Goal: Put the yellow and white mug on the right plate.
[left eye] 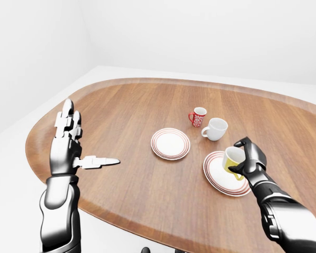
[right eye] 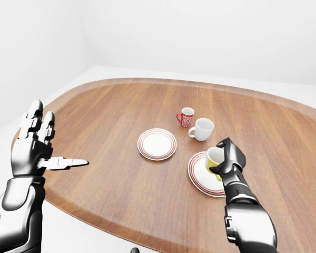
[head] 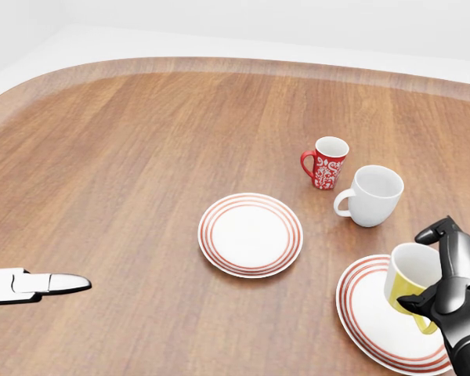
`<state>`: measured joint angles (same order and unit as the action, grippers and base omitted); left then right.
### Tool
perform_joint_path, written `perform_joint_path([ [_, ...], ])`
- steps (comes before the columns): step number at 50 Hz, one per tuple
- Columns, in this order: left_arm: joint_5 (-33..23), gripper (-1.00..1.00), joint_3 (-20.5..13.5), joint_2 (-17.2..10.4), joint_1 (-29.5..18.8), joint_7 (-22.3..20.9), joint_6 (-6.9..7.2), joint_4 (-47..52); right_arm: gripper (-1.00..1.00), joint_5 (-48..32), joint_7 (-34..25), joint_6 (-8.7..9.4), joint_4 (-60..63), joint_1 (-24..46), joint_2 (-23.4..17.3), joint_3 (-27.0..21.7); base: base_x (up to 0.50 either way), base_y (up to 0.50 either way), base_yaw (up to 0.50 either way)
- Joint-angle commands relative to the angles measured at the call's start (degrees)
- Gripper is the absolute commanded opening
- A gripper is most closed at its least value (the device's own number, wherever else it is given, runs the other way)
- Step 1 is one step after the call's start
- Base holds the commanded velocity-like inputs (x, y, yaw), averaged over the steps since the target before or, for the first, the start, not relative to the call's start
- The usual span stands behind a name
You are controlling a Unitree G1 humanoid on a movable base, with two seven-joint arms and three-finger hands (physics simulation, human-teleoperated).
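Note:
The yellow and white mug (head: 411, 278) is over the right plate (head: 368, 317), a white plate with red rings, at the lower right of the head view. My right hand (head: 439, 266) is shut on the mug, fingers wrapped round its right side. I cannot tell whether the mug touches the plate. My left hand (left eye: 73, 142) is open and empty, raised over the table's left edge, far from the mug.
A second red-ringed plate (head: 251, 233) lies at the middle of the wooden table (head: 141, 157). A red patterned mug (head: 327, 162) and a white mug (head: 374, 196) stand just above the right plate.

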<state>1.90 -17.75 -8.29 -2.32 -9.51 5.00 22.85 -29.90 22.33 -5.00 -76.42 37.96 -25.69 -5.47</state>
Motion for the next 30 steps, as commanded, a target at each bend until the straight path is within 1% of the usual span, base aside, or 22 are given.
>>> perform_joint_path([
  [1,-0.26,1.00,0.27,0.13,0.13,-0.03,0.00,-0.41,-1.00,-3.65,2.83,0.00,-0.58,-0.48,0.46,-0.06,0.00,0.00,0.00],
  [13,-0.43,1.00,0.40,0.17,0.12,-0.09,0.00,-0.49,-1.00,-5.47,5.44,0.00,-1.19,-0.91,1.47,0.15,0.00,0.00,0.00],
  [30,-0.57,1.00,0.55,0.25,0.21,-0.08,0.00,-0.65,-1.00,-7.09,6.77,0.00,-1.65,-1.19,2.43,-0.22,0.00,0.00,0.00],
])
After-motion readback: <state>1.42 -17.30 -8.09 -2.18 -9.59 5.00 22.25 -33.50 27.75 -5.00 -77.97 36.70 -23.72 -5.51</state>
